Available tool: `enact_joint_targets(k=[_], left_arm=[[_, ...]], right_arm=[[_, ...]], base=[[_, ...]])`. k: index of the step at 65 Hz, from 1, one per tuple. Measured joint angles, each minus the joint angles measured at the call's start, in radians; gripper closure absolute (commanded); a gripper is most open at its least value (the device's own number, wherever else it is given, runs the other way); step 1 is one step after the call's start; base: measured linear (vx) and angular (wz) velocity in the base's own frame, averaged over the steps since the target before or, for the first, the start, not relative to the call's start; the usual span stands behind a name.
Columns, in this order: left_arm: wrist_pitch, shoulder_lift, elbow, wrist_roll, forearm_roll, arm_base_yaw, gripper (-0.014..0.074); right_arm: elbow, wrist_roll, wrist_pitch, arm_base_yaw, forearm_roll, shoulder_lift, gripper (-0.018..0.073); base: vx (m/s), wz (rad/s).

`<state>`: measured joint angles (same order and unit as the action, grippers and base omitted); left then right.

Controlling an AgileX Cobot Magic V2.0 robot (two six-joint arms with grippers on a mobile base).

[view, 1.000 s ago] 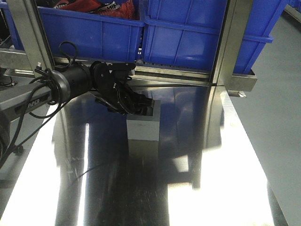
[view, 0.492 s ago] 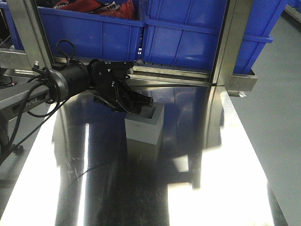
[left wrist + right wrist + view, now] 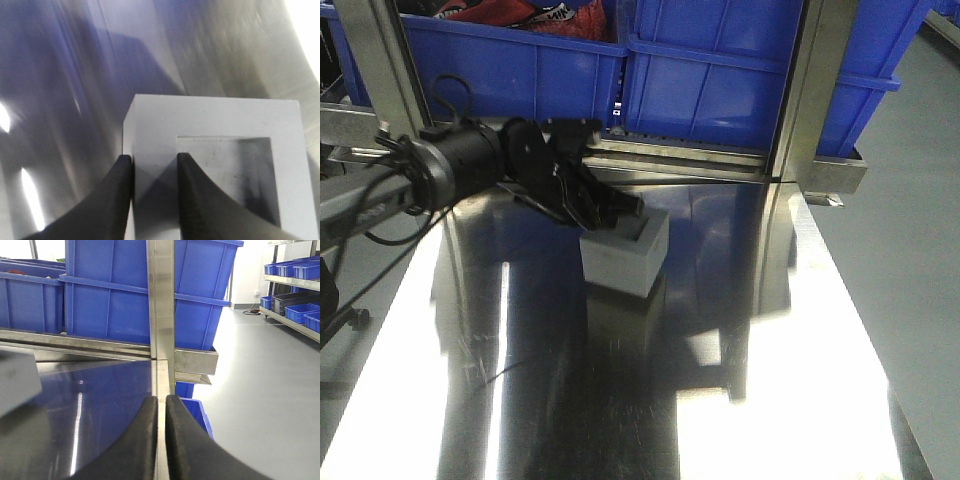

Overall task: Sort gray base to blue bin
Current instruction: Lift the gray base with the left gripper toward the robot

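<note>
Left jaws (narrow) on gray base

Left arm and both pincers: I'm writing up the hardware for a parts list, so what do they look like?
The matte black cylindrical left arm joins a gray link, with loose black cables looping above it. The left pincer has two smooth, black, tapering curved fingers. The right pincer has matching fingers. No markings are legible.
</note>
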<state>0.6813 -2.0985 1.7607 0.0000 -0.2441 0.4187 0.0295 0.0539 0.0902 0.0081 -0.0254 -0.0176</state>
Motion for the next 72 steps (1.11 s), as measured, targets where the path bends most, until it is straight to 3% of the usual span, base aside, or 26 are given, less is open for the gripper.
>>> enact_joint_targets(k=[11,34,55,72], left_arm=[[-0.044,0.124,0.0,0.046,0.0,0.0,0.0445],[-0.008,0.402,-0.044,0.127,0.004,0.0,0.0445],[-0.015,0.742,-0.329,0.125,0.071,0.0,0.0445],[-0.022,1.033,-0.559,0.034,0.168,0.0,0.0446]], right_arm=[[0.0,0.0,0.0,0.0,0.0,0.0,0.0564],[0.0,0.0,0.0,0.0,0.0,0.0,0.0564],[0.0,0.0,0.0,0.0,0.0,0.0,0.0564],[0.0,0.0,0.0,0.0,0.0,0.0,0.0564]], base=[[0.0,0.0],[0.0,0.0],[0.0,0.0],[0.0,0.0]])
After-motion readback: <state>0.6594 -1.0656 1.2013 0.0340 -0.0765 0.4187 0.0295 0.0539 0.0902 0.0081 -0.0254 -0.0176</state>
